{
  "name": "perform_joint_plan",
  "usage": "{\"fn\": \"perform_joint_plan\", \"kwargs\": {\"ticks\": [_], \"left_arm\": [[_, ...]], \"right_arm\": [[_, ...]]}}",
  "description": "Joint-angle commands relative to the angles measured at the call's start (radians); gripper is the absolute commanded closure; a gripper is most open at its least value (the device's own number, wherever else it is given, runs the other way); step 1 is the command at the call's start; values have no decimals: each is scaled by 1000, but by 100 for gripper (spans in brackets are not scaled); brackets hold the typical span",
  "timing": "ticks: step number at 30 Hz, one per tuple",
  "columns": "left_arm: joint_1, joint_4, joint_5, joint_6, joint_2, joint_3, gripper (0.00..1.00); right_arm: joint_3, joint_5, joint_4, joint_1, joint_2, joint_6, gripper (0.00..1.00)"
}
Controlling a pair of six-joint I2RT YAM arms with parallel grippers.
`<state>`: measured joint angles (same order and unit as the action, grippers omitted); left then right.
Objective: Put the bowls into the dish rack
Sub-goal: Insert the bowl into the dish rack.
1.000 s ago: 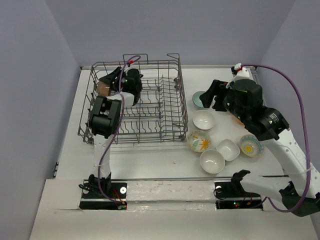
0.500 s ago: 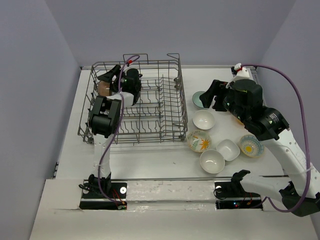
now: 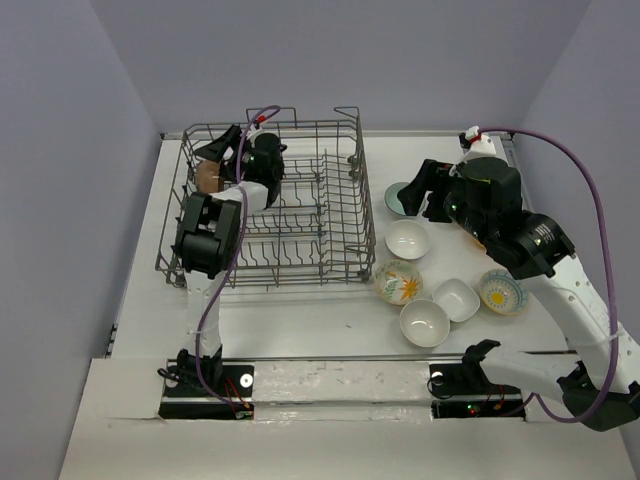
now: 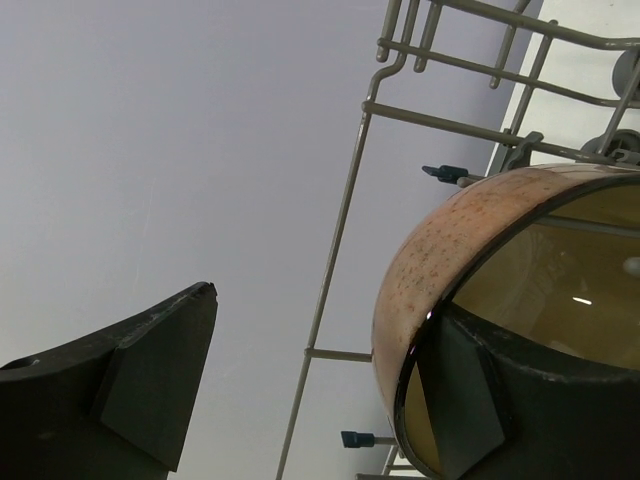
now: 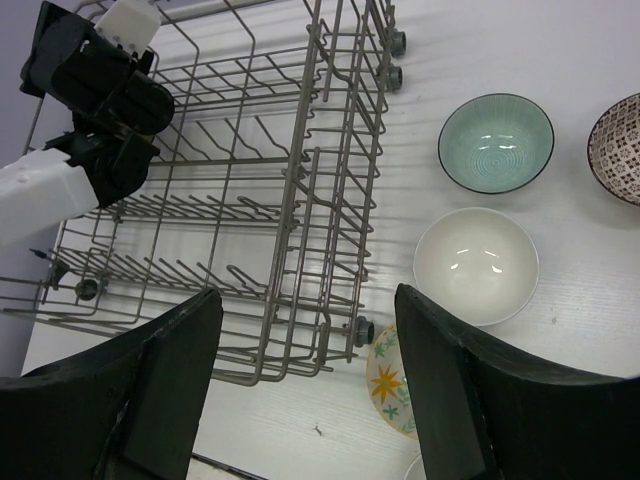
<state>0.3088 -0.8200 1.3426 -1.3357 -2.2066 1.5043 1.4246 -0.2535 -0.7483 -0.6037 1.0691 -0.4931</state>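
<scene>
- Nearest the arm bases, the white bowl (image 3: 424,322), floral bowl (image 3: 398,282) and their neighbours sit crowded on the table (image 3: 300,320), right of the dish rack (image 3: 365,215). Grabbing one could easily shove another.
- The right gripper (image 5: 308,300) hovers there, jaws spread and empty. A sloppy descent might clip the rack wall.
- In the far-left rack corner, the brown bowl (image 4: 470,250) leans on one finger of the left gripper (image 4: 320,305), whose jaws are spread wide. If that finger is hooked inside the rim, pulling out could drag or tip the bowl.

Within the dish rack (image 3: 356,205), the tine rows (image 3: 300,250) right of the left arm (image 3: 210,240) lay free; a brown bowl (image 3: 207,178) blocked its far-left corner. Bowls (image 3: 408,240) crowded the table (image 3: 300,310) right of the rack.
</scene>
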Motion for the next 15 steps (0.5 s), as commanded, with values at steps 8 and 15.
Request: {"fn": "perform_joint_plan", "kwargs": {"ticks": [8,15], "left_arm": [[50,145,-37,194,113,36,10],[87,194,-43,251,131,33,10]], "right_arm": [[51,7,9,-5,-8,4,25],[56,-29,-19,-5,-15,4,25]]}}
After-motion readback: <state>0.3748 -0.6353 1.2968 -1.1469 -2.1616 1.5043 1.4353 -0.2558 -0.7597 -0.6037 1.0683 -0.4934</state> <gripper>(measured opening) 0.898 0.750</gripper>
